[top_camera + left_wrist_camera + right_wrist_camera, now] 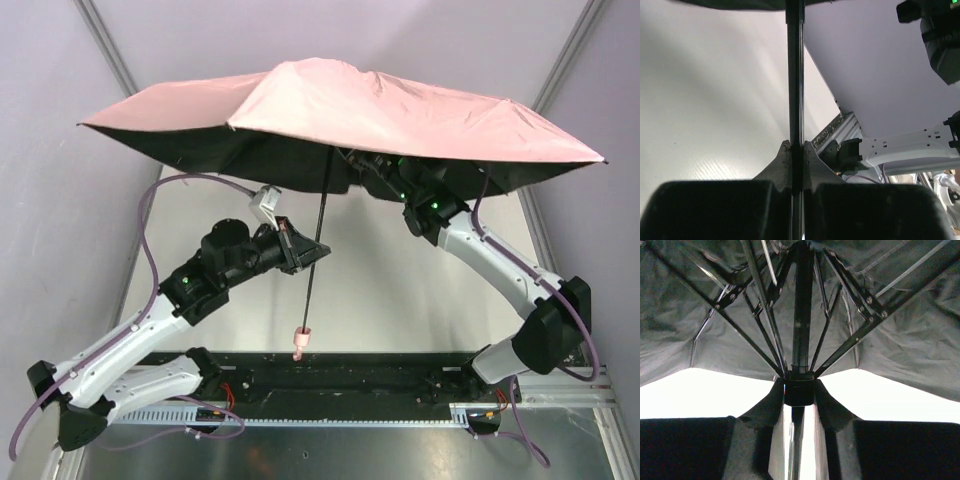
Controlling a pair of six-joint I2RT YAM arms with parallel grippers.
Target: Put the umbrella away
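A: Pale lilac walls (60,60), a white table (420,290) between them, and the umbrella (340,110) open above it, its canopy spanning most of the far half of the scene.

B: Who has hold of it?

A: Both arms. The left gripper (796,150) is clamped tight on the slim black shaft (795,75), roughly mid-length. The small pink handle (301,340) hangs below that grip, toward the near edge. The right gripper (799,382) is up under the canopy on the right, its fingers pressed against the runner (799,397) from both sides, just where the struts fan out.

B: So the step in hand is collapsing the canopy?

A: That's my reading. The left grip should act as a fixed anchor while the right draws the runner along the shaft toward the handle. The pull should run straight down the shaft's line, because a sideways load could bow such a thin rod or jam the runner.

B: Anything else to mind?

A: I can't make out a catch, so I would start the slide gently. As the ribs fold in, the thin fabric may drape over the right wrist, so go slowly and leave room between the two grips.
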